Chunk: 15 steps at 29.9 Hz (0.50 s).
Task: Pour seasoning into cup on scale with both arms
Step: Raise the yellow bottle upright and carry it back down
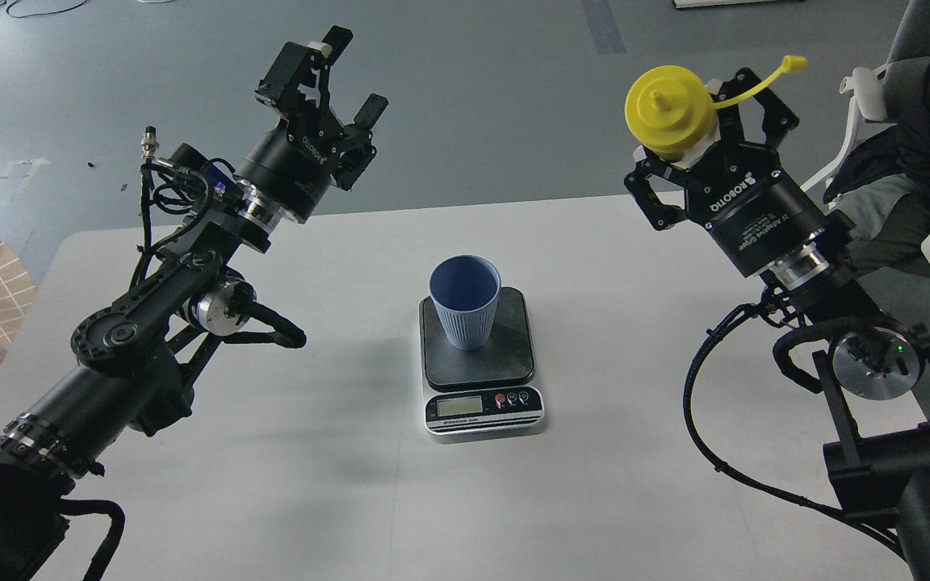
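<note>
Nearest the camera are the thick black arm segments at both bottom corners, w/ loose cables looping off them. Between them, on the white table (pixel 287 484), sits the scale (pixel 481 367): dark weighing plate, silver front w/ a grey display and small round buttons facing the camera. The blue cup (pixel 465 303) stands upright on the plate, toward its back-left part, mouth open; can't tell if there's anything in it. Left arm comes up from the bottom-left and its gripper (pixel 336 81) is raised above the table's far-left edge, well apart from the cup, fingers spread wide and holding nothing. Right arm comes in from the bottom-right; its gripper (pixel 695 133) is lifted above the table's far-right side, fingers closed around the yellow bottle (pixel 669 109). Bottle is seen almost end-on, nozzle toward the camera, its small cap hanging off on a thin yellow strap to the upper right. Bottle is up in the air, well right of the cup and not over it. Grey floor behind the table; a chair (pixel 860 105) at the right edge.
</note>
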Tool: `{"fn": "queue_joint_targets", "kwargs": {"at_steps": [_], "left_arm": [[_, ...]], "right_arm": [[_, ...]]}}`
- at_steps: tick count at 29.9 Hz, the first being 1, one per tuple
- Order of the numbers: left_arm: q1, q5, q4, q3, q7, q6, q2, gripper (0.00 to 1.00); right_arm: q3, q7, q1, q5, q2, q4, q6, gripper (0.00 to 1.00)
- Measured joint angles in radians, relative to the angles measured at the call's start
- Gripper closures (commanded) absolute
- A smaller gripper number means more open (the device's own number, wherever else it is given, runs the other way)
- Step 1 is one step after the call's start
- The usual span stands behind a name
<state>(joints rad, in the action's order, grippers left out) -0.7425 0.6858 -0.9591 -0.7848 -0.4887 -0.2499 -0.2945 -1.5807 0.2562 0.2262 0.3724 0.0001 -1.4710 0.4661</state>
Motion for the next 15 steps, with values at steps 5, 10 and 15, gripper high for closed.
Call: {"fn": "queue_joint_targets", "kwargs": {"at_steps": [5, 10, 15], "left_arm": [[0.002, 0.001, 0.000, 0.007, 0.000, 0.000, -0.010, 0.02], [0.003, 0.003, 0.000, 0.018, 0.000, 0.002, -0.013, 0.02], [0.004, 0.003, 0.000, 0.020, 0.000, 0.002, -0.014, 0.02]], "right_arm": [[-0.118, 0.013, -0.144, -0.073, 0.000, 0.068, 0.022, 1.00], [-0.178, 0.013, -0.270, -0.098, 0.000, 0.210, 0.023, 1.00], [-0.192, 0.012, -0.327, -0.144, 0.000, 0.282, 0.023, 1.00]]}}
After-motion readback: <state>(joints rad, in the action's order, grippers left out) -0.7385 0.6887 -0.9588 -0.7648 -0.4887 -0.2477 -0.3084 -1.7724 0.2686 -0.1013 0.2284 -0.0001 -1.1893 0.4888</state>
